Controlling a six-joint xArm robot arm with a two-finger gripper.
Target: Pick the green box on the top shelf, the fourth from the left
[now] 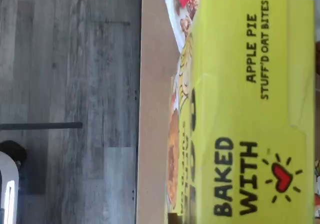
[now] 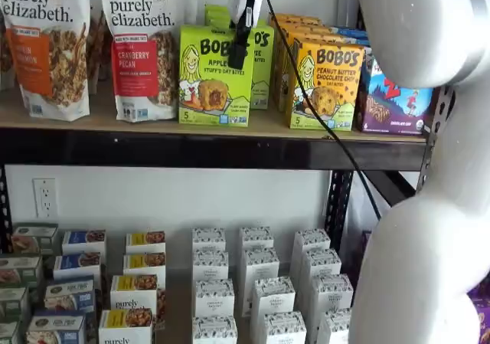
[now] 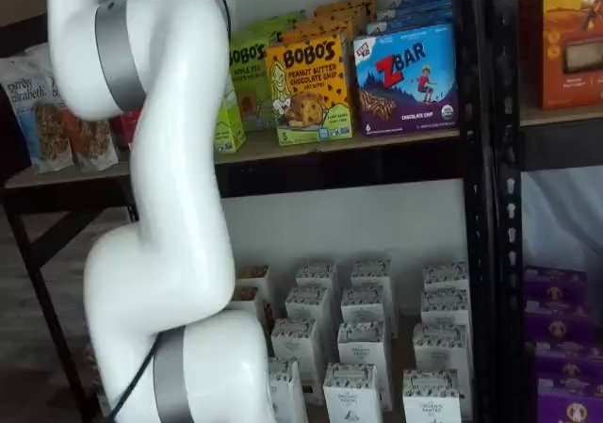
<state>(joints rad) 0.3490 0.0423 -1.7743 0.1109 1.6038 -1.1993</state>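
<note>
Green box (image 1: 250, 109) reads "APPLE PIE STUFF'D OAT BITES", "BAKED WITH".

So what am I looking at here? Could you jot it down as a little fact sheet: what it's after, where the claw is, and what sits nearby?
target: the green box, Bobo's Apple Pie oat bites
where: front edge of the top shelf, upright
gripper: gripper hangs in front of the box's upper right part; only side-on black fingers show, so a grip cannot be confirmed
left neighbour: cranberry pecan granola bag
right neighbour: yellow-orange peanut butter box
further right: Zbar box
lower shelf: rows of small white boxes
</note>
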